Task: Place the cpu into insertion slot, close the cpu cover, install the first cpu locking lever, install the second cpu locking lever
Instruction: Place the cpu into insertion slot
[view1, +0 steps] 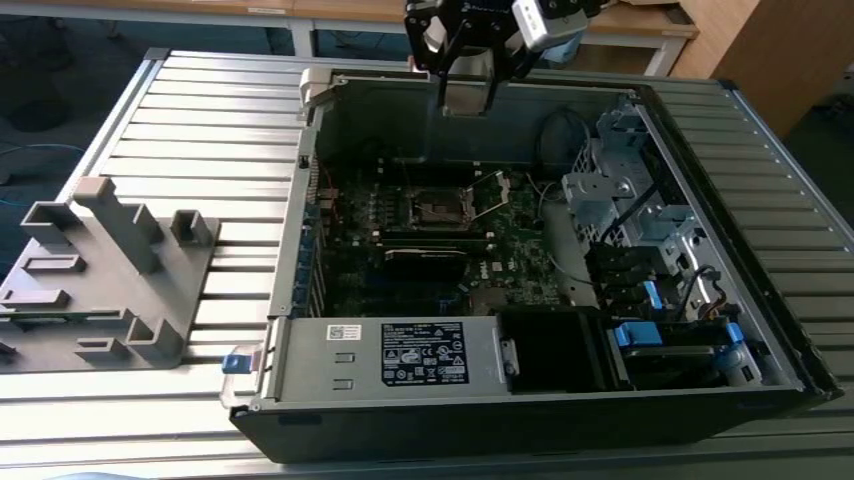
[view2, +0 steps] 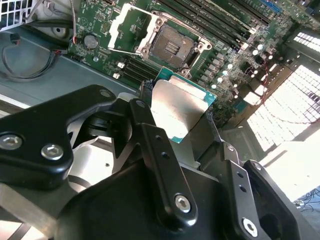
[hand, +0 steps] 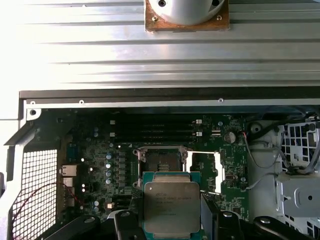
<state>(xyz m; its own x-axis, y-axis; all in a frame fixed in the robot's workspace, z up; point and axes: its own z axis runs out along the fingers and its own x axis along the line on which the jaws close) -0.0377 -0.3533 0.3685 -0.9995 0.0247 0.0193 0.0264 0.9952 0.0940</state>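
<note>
In the exterior view, one open computer case (view1: 534, 425) lies on the ribbed metal table (view1: 200, 110). The jaws hang well clear of its socket (view1: 438, 207), clamped on one flat square cpu (view1: 465, 98). In the second wrist view, two black jaws pinch the cpu's dull metal plate. One silvery cpu cover (view2: 116, 26) stands flipped open beside the socket. In the first wrist view, the green-edged cpu sits near the socket.
</note>
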